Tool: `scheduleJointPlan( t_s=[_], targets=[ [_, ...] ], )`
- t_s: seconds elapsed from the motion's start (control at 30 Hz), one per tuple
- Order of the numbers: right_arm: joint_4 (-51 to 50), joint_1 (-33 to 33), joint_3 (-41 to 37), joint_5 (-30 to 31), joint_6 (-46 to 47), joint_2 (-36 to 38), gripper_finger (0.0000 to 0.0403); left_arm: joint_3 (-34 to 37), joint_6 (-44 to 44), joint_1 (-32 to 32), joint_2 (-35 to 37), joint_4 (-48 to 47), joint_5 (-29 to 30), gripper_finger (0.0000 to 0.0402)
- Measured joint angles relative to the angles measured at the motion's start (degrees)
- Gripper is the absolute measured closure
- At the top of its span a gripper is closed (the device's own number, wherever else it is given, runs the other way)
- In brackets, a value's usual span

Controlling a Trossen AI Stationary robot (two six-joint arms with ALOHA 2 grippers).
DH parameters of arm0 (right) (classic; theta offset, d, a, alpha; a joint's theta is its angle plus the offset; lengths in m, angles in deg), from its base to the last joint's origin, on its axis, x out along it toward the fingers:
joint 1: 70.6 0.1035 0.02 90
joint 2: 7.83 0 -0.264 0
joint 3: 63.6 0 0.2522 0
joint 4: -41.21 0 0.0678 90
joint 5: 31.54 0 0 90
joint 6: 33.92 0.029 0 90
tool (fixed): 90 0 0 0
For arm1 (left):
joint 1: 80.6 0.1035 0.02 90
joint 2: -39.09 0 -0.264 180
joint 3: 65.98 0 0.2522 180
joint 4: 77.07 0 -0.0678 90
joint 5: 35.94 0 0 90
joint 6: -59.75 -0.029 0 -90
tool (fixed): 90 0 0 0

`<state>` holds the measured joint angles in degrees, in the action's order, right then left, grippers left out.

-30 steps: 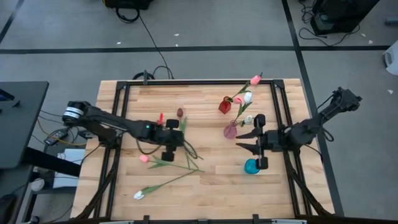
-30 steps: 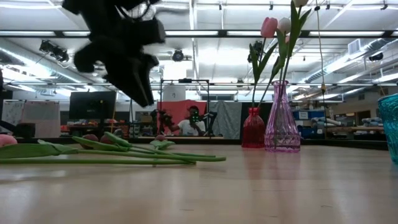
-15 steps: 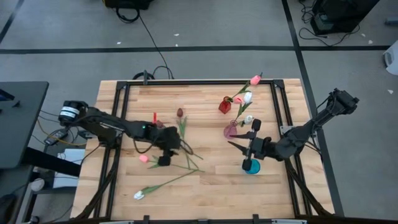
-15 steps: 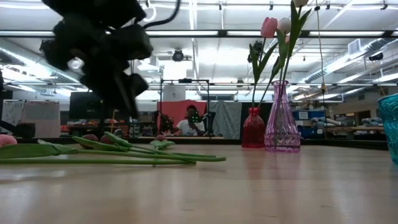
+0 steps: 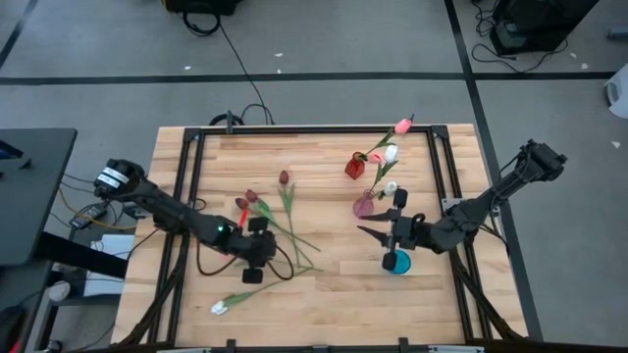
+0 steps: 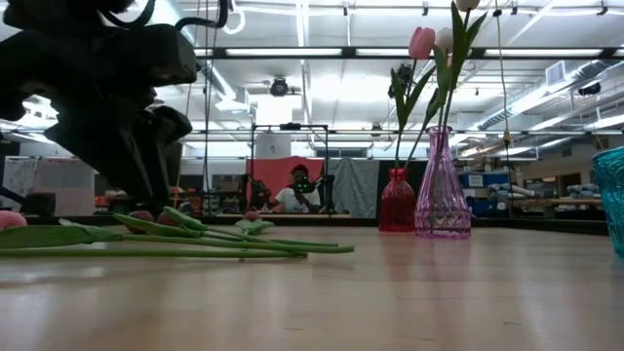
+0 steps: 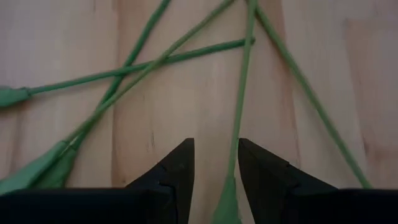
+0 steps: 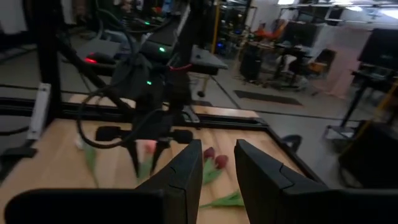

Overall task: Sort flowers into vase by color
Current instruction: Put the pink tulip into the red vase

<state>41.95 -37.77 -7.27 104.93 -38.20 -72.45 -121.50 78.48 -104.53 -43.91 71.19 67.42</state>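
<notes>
**Left gripper hanging low over the loose tulips**

Thin green stems are crossing on the wooden table, with maroon, pink and white heads lying around the left gripper. Its fingers are standing slightly apart, one stem running between them, apparently ungripped. The right gripper is waiting open beside the teal vase. Low down, the flower heads are hard to make out.

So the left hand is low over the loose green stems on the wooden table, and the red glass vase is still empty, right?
Not quite. The left hand is indeed low over the loose green stems on the wooden table, but the red glass vase is not empty: the low view shows green stems rising out of it, and the high view shows a pink tulip head leaning out beyond it.
</notes>
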Motion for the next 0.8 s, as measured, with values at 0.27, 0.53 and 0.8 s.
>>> scheduleJointPlan(
  t_s=[0.27,0.53,0.8],
  targets=[
    [-0.1,-0.7,0.0,-3.2,1.4,0.0,0.0296,0.0,1.1,-1.1,-3.8,4.5,-1.1,0.0273],
    [-0.2,-0.7,0.0,-3.2,1.3,0.0,0.0296,0.0,1.4,-2.2,-4.9,2.8,-2.1,0.0273],
    [0.9,-1.2,0.0,-3.1,1.1,-2.9,0.0296,0.0,1.4,-2.2,-7.8,1.6,-1.0,0.0276]
  ],
)
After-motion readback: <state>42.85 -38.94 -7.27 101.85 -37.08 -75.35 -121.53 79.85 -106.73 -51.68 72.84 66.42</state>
